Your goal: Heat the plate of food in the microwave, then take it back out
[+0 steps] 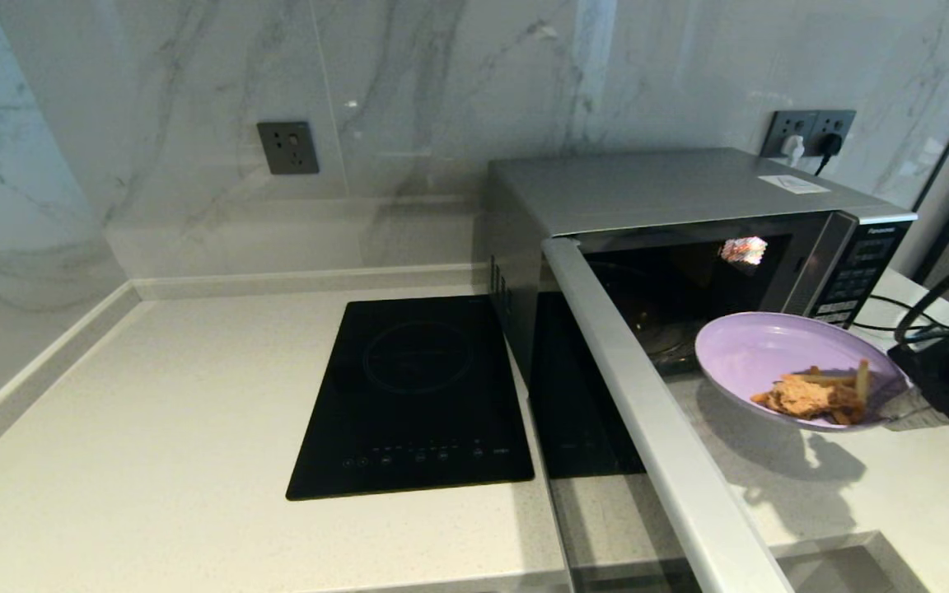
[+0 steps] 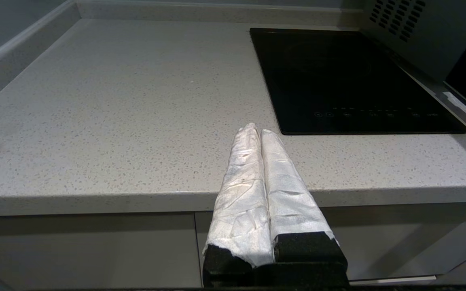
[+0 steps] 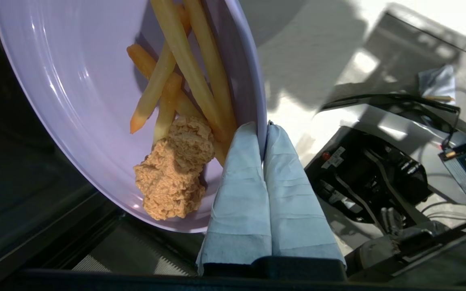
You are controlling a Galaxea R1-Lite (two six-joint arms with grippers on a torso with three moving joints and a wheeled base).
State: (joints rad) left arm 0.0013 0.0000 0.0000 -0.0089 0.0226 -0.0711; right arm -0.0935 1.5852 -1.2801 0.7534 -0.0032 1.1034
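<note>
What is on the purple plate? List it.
On the plate of food: fries and a fried chicken piece. The right gripper pinching the rim covers a bit of the plate.

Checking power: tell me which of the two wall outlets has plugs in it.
The dark grey double wall outlet behind the silver boxy microwave; the single dark grey wall outlet above the black glass cooktop has none.

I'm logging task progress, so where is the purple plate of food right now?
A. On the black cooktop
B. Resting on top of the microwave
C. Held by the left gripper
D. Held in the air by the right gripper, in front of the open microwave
D: the right gripper pinches the rim of the plate of food, which hangs above the counter before the open microwave.
</note>
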